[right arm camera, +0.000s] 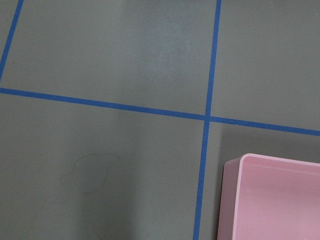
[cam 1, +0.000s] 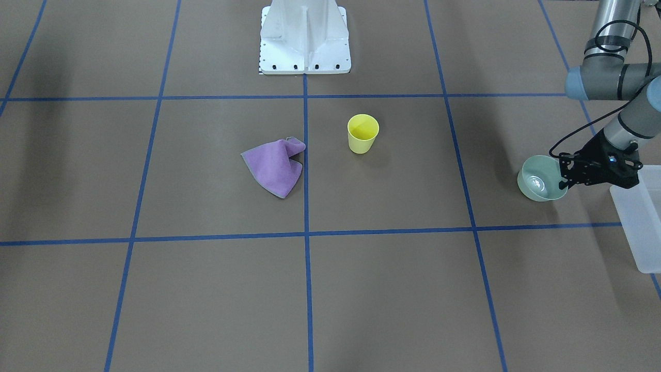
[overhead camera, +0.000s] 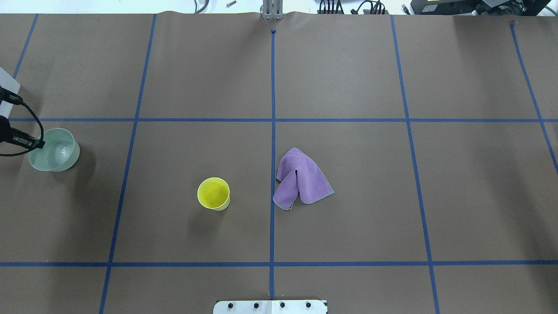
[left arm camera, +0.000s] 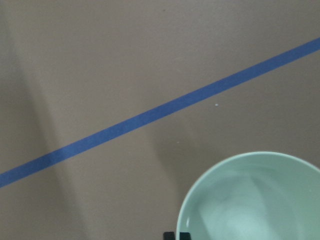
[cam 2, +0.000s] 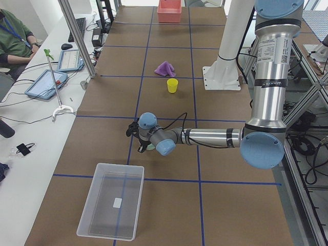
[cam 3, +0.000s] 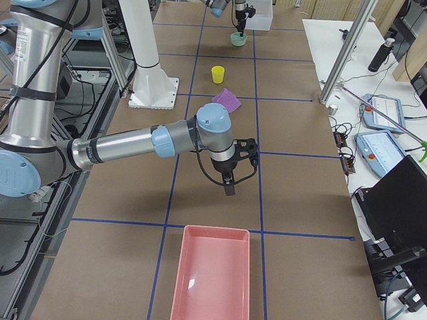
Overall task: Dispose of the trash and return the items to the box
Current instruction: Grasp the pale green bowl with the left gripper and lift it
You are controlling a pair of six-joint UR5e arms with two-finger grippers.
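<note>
Left gripper [cam 1: 563, 177] clamped on the rim of the mint bowl [cam 1: 535, 184], near the counter's left edge, just beside the box [cam 1: 641, 227]. Held by one side of its rim, the bowl may tip, slip, or clip the box wall. Right gripper [cam 3: 229, 187]: parted.
</note>
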